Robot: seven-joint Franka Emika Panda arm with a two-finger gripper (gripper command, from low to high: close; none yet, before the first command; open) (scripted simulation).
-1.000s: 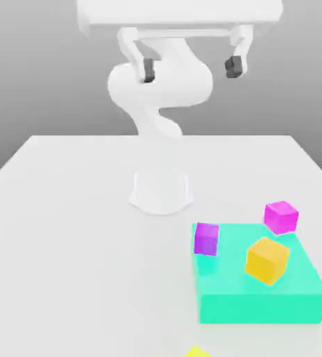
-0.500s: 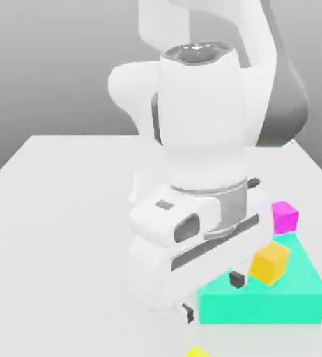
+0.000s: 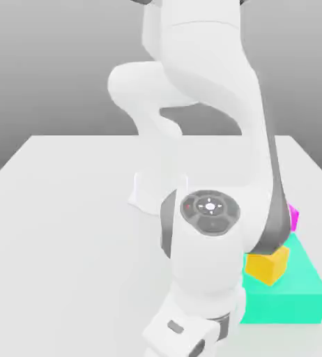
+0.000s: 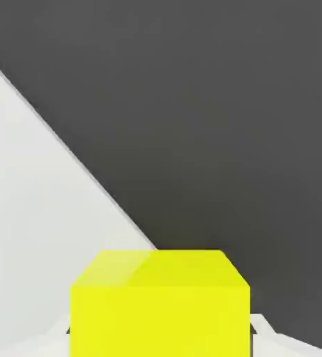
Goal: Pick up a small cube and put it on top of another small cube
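Observation:
The small cube [image 4: 160,303], bright lemon-yellow, sits close up in the hand view. My gripper [image 4: 160,343] is shut on it, with a white finger touching each of its sides. In the exterior view my arm bends low over the table's front edge, and its hand [image 3: 183,336] reaches the bottom of the picture. The other small cube [image 3: 267,267], amber, rests on the flat teal block [image 3: 293,296] just to the exterior view's right of my arm, apart from the hand.
A magenta cube [image 3: 293,216] peeks out behind my arm's elbow at the teal block's far corner. The white table [image 3: 66,230] stretches open on the exterior view's left. The robot base [image 3: 150,192] stands at mid-table.
My arm has swung down from high above the table to its front edge. The fingers went from open to shut on the lemon-yellow cube. The purple cube is now hidden behind the arm.

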